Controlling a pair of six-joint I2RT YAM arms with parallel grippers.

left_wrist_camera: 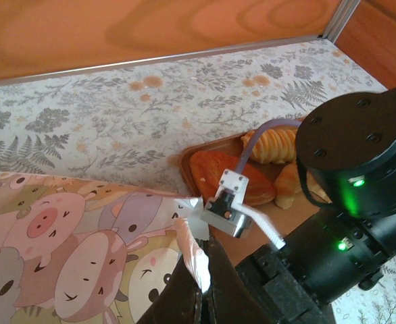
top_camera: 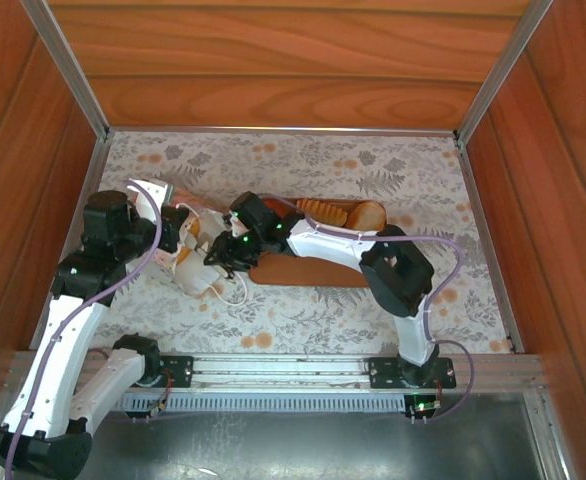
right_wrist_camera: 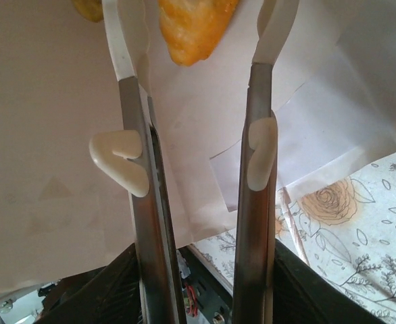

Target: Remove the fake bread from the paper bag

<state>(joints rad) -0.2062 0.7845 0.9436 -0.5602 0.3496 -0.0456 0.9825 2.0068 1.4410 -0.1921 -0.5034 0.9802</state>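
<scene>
Open tabletop [top_camera: 393, 165] along the far side and at the far right, hemmed by wooden walls [top_camera: 273, 70] on three sides. Crowded in the middle and at the left: the tray [top_camera: 295, 273] with fake bread [top_camera: 366, 215] on it, the right arm [top_camera: 333, 245] lying across its near part, the left arm [top_camera: 98, 255] just beside the paper bag [top_camera: 191, 272]. Inside the bag, cramped: white paper close on both sides of the parted right claw [right_wrist_camera: 201, 27], a golden piece of fake bread [right_wrist_camera: 191, 30] straight ahead at the fingertips, a second piece [right_wrist_camera: 90, 7] at the upper left.
</scene>
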